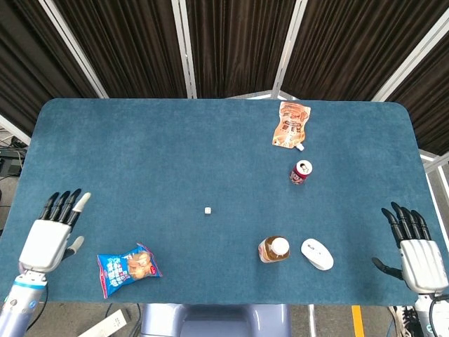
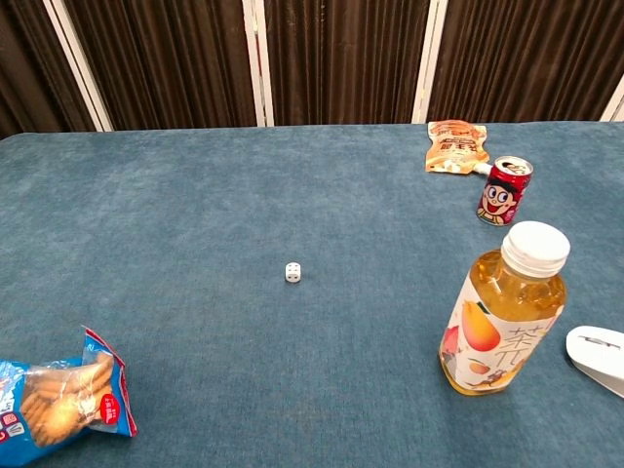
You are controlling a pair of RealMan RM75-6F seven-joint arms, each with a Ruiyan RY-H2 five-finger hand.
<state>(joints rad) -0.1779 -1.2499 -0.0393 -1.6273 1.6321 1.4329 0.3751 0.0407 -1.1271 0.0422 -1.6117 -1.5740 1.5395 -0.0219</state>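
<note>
In the head view my left hand hovers over the table's front left corner, fingers spread and holding nothing. A blue snack bag lies just to its right. My right hand is at the front right edge, fingers apart and empty. Nearest to it is a white mouse, with an orange tea bottle standing beside that. Neither hand shows in the chest view.
A small white die sits mid-table on the blue cloth table. A red can stands at the right, and an orange pouch lies behind it. Dark curtains close off the far side.
</note>
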